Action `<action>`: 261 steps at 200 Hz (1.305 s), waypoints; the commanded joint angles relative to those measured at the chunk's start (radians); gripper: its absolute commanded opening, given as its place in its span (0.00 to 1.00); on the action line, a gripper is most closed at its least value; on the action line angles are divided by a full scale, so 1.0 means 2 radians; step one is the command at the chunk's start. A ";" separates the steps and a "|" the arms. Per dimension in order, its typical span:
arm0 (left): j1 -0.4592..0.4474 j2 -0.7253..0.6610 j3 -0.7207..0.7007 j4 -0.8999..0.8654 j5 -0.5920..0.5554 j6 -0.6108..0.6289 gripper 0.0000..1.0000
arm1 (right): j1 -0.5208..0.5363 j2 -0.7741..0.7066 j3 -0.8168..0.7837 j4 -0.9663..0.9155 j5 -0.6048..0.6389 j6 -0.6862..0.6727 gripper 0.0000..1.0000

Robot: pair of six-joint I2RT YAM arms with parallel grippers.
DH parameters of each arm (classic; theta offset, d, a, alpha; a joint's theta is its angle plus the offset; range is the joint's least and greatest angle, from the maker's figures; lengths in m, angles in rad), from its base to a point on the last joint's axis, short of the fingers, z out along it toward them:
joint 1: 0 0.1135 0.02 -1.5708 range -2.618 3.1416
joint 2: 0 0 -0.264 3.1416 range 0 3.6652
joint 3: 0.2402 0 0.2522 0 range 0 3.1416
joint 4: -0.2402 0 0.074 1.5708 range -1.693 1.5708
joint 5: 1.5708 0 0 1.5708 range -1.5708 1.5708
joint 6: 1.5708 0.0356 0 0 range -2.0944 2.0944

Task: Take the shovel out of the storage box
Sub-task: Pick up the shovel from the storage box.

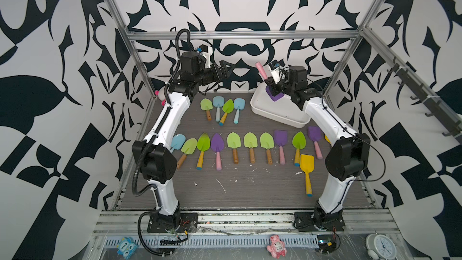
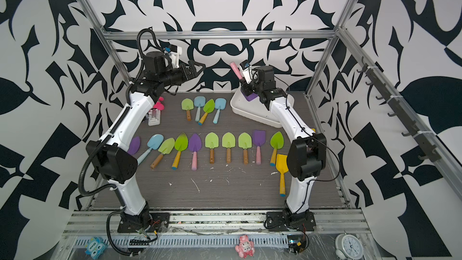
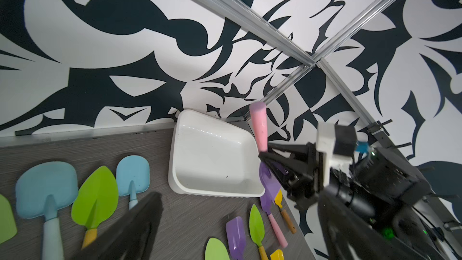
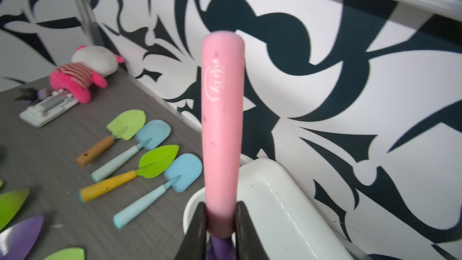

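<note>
The shovel [image 4: 222, 121] has a pink handle and a purple blade [image 1: 275, 95]. My right gripper [image 4: 221, 206] is shut on the lower end of the handle, and the handle points up and away from the wrist. It hangs over the left end of the storage box [image 1: 275, 118], a shallow white tub at the back right of the table, which looks empty inside [image 3: 217, 192]. Both top views show the blade [image 2: 250, 96] above the box's left end. My left gripper [image 1: 228, 67] is raised near the back wall, left of the box, open and holding nothing [image 3: 240, 201].
Several shovels [image 1: 222, 108] lie in a short back row, and a long row [image 1: 233, 143] crosses mid-table. A yellow shovel [image 1: 307, 171] lies near the right arm. A pink plush toy [image 4: 85, 71] and a white device [image 2: 154, 117] sit at the back left.
</note>
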 commanded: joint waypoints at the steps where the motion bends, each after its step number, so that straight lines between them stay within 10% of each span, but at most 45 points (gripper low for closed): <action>1: 0.002 0.025 0.025 -0.032 0.064 -0.036 1.00 | 0.025 -0.026 -0.034 -0.021 -0.041 -0.079 0.00; 41: 0.002 0.041 0.060 -0.208 0.054 0.100 0.99 | 0.052 -0.062 -0.071 -0.080 -0.036 -0.191 0.00; 78: 0.002 -0.018 -0.057 -0.225 0.029 0.238 0.98 | 0.086 -0.090 -0.104 -0.162 -0.007 -0.312 0.00; 143: 0.003 -0.096 -0.198 -0.177 0.035 0.294 0.98 | 0.150 -0.162 -0.245 -0.259 0.062 -0.385 0.00; 261: -0.001 -0.104 -0.237 -0.192 0.057 0.308 0.94 | 0.281 -0.217 -0.321 -0.418 0.099 -0.445 0.00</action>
